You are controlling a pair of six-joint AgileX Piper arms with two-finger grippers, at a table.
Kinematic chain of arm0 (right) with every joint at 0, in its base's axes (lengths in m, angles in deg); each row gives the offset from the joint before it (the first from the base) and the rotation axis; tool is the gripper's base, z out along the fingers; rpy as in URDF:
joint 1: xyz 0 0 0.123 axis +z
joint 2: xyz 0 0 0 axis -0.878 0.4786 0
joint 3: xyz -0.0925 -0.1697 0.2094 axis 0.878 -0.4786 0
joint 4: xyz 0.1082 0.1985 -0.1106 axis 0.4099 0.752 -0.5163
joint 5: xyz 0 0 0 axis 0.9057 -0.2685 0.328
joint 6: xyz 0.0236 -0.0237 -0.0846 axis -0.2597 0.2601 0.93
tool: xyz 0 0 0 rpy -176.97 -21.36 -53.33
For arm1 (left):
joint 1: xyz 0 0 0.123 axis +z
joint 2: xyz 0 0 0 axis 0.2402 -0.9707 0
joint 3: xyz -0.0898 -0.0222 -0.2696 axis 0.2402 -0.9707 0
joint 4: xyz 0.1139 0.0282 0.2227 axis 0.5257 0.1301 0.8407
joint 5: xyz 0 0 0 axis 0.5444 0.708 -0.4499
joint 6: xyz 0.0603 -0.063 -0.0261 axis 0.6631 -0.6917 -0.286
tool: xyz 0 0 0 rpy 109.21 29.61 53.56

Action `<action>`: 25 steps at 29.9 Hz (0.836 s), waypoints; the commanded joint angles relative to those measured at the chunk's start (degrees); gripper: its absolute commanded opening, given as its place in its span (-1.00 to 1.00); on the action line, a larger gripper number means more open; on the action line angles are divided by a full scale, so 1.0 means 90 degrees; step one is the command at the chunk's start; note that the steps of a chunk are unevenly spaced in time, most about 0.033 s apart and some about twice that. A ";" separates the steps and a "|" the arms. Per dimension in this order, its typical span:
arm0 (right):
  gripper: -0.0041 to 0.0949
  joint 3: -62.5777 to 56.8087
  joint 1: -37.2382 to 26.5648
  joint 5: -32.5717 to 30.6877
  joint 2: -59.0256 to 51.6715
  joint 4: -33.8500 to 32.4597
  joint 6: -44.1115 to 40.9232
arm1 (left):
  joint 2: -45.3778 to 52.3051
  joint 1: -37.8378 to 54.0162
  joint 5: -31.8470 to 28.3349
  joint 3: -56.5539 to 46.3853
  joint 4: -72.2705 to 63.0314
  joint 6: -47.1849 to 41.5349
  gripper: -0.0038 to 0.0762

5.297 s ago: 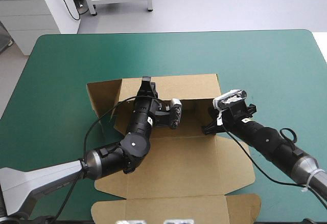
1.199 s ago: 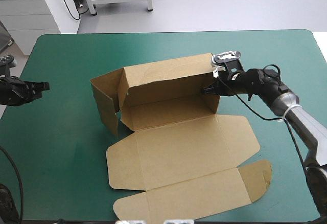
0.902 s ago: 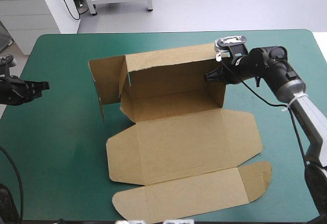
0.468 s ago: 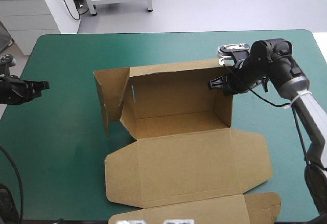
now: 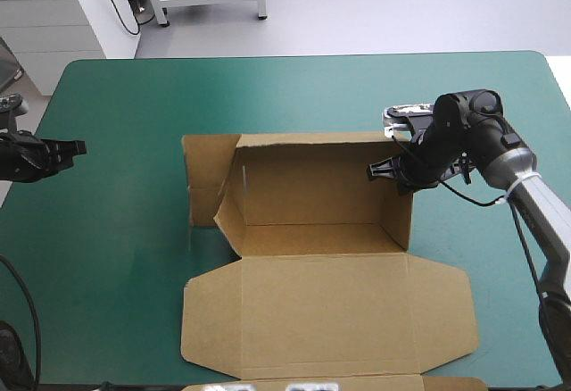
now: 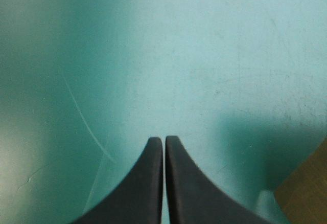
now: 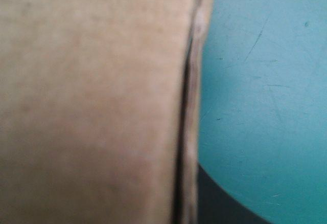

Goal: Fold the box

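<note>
The brown box [image 5: 312, 196] stands in the middle of the table with its back wall and right wall raised. Its left flap [image 5: 207, 177] swings outward, and the lid [image 5: 326, 315] lies flat toward the front. My right gripper [image 5: 384, 170] is shut on the top of the right wall. In the right wrist view the board [image 7: 92, 101] fills the space before the gripper; one black finger [image 7: 219, 201] shows on its outer side. My left gripper [image 5: 76, 147] hovers at the table's left edge, far from the box, shut and holding nothing [image 6: 163, 141].
The lid's front flap [image 5: 357, 380] reaches the table's near edge. A wide strip of teal-green cover [image 5: 125, 221] lies between my left gripper and the box. A brown corner [image 6: 306, 193] shows beside the left gripper in its wrist view.
My left arm left the box and drew back to the table's left edge. My right gripper, holding the right wall, swung the box round until it sat square to the table and nearer the front.
</note>
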 commanded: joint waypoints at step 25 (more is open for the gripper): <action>-0.22 0.0716 -0.0037 0.1416 0.1019 -0.0366 -0.0161 | 0.0205 0.0003 -0.0039 0.0141 -0.0204 0.0016 -0.92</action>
